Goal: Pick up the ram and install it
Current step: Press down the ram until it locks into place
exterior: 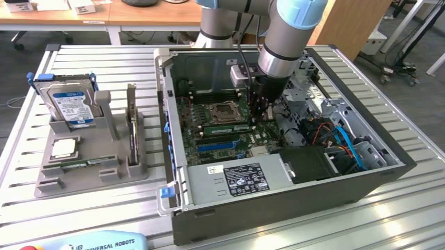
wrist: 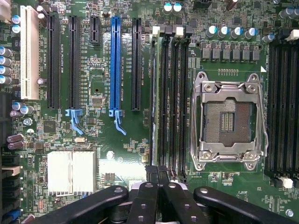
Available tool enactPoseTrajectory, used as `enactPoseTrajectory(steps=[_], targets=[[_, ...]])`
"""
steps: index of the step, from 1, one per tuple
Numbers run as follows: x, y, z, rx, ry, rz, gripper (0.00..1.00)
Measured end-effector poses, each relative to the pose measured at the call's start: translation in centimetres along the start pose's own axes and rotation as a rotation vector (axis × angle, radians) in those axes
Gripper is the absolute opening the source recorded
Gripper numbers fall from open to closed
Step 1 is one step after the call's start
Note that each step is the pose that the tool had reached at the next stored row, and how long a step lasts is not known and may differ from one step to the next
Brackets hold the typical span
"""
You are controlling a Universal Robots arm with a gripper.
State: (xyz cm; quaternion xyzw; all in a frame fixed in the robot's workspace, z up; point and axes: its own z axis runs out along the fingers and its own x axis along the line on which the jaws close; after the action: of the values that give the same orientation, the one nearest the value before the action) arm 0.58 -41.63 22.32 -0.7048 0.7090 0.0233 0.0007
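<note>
slatted table (exterior: 417, 219), computer case (exterior: 278, 203), grey holder (exterior: 90, 174)

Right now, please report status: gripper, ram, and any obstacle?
Gripper shut, low inside the computer case, over the memory slots beside the empty processor socket. One ram stick lies in the grey holder. No obstacle seen.

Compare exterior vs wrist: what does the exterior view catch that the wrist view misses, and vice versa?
Exterior only: the hard drive upright in the grey holder on the exterior view's left, a silver processor chip and a ram stick lying in that holder, the power supply and the case's blue cables.

Wrist only: the white slot, the finned heatsink, and the gripper shut, edge-on over the memory slots.

Both: the motherboard's empty CPU socket and the arm's tool end beside it.
</note>
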Motion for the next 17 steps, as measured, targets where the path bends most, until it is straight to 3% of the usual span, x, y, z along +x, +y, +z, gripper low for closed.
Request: enactPoseTrajectory(steps=[11, 17], targets=[[0.0, 0.03, -1.36, 0.0002, 0.0022, 0.0, 0.1], [0.0, 0.04, -1.52, 0.0002, 0.0023, 0.0, 0.1]])
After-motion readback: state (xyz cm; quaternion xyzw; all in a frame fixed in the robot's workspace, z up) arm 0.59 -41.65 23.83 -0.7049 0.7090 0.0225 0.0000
